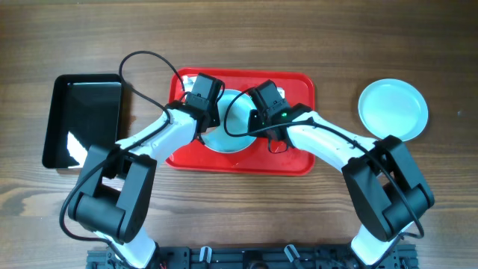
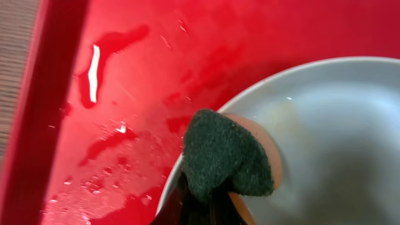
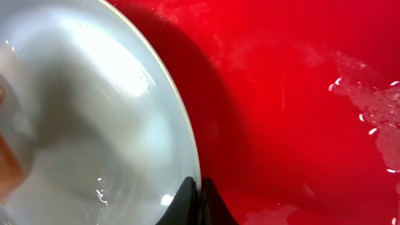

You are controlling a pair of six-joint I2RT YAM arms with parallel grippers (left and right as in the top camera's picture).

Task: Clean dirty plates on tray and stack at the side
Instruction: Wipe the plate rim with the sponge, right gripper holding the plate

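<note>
No lettering, label, brand or number can be read anywhere in these views, neither on the large red plastic tray (image 1: 299, 161) nor on the black glossy tray (image 1: 82, 119).

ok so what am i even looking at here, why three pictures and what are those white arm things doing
Two robot arms work at a wooden table. One picture looks down from above; the other two come from cameras on each wrist. The left gripper is shut on a dark scrubbing pad, pressed to a pale plate on the red tray. The right gripper is shut on that plate's rim. Another plate lies on the table at the right, and a black tray at the left.
</note>
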